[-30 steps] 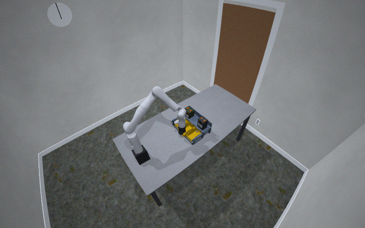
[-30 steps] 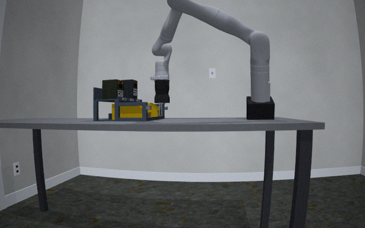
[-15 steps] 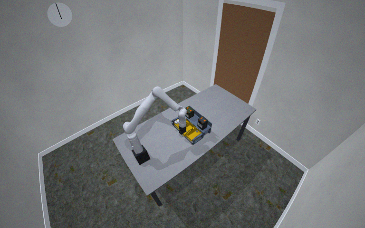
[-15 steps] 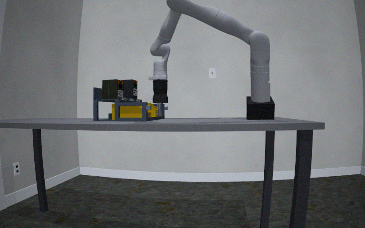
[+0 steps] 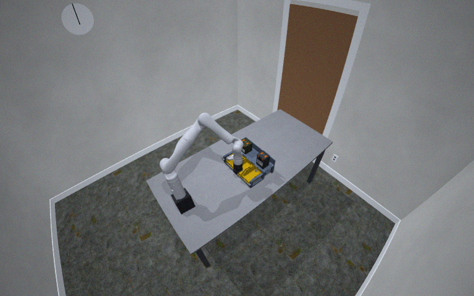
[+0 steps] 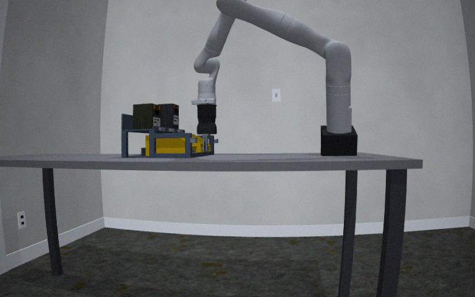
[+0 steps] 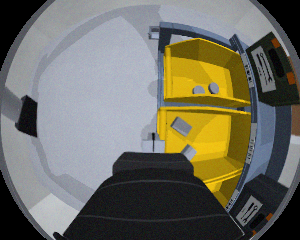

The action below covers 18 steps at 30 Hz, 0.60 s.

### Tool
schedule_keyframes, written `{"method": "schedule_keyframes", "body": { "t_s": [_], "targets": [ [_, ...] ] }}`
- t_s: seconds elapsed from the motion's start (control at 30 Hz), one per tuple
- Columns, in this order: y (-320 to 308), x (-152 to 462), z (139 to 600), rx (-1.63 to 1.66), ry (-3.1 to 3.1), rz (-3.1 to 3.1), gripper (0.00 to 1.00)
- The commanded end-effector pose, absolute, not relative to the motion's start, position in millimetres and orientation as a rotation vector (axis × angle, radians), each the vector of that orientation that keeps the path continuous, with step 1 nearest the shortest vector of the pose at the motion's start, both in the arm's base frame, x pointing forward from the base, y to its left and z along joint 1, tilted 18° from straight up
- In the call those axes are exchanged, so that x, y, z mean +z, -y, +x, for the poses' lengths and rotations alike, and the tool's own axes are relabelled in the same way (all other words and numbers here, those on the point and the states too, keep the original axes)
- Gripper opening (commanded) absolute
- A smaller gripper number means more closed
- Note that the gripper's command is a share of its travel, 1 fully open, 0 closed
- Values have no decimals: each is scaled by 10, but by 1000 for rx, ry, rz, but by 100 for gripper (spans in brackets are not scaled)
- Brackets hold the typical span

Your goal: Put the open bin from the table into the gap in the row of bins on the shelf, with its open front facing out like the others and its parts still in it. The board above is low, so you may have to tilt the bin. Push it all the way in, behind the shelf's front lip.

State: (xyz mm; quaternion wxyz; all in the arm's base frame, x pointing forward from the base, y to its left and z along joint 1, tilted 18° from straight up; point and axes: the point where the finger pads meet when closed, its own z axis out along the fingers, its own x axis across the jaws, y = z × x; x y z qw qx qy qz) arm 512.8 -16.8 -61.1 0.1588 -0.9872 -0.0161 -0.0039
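Observation:
The open yellow bin [image 7: 210, 132] sits in the middle of the row under the upper board, open front facing the robot. Two grey blocks [image 7: 181, 126] [image 7: 188, 151] lie in it. In the wrist view its front edge covers the shelf's front lip [image 7: 160, 92] and stands slightly farther out than the neighbouring bin's. Whether it is fully behind the lip I cannot tell. My gripper [image 7: 153, 139] [image 6: 205, 148] is shut and empty, fingertips pointing down at the bin's front edge; contact is unclear. The black gripper body hides the bin's near front corner.
A yellow bin [image 7: 205, 70] with two grey cylinders stands on one side, another yellow bin [image 5: 253, 176] [image 6: 170, 144] on the other. A dark green case [image 5: 246, 145] [image 7: 272, 70] and a dark grey case [image 5: 262, 159] [image 7: 257, 205] stand on the upper board. Small brackets stick out at the shelf's front.

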Motion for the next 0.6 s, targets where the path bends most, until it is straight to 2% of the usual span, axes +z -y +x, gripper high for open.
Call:
{"method": "schedule_keyframes", "body": {
  "t_s": [0.0,0.57],
  "targets": [
    [174,-604,5154,-16,47,-2823,0],
    [172,-603,5208,-16,47,-2823,0]
  ]
}}
